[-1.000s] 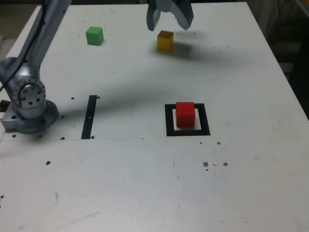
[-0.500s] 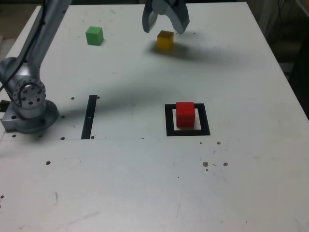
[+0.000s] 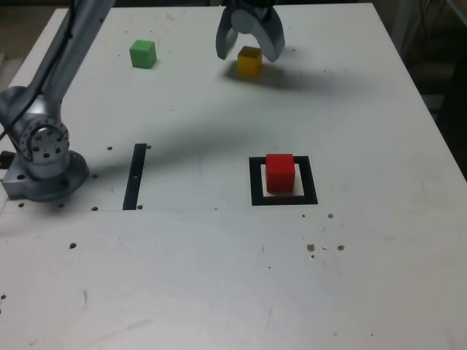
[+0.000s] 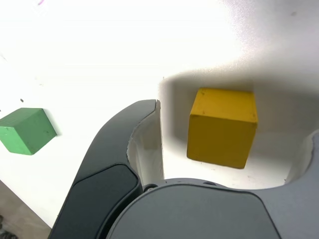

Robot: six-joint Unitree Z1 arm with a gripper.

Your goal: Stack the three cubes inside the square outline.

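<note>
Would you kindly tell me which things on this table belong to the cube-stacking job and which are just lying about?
Part of the job:
- red cube, already inside the square outline
- yellow cube, between the open gripper's fingers
- green cube, off on its own

Just lying about:
- narrow black strip
- arm base

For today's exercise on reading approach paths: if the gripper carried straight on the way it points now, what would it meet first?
Most likely the yellow cube. The gripper has its jaws open, pointing down, and the wrist view shows the cube in the gap between them. How far above it they hang is unclear.
</note>
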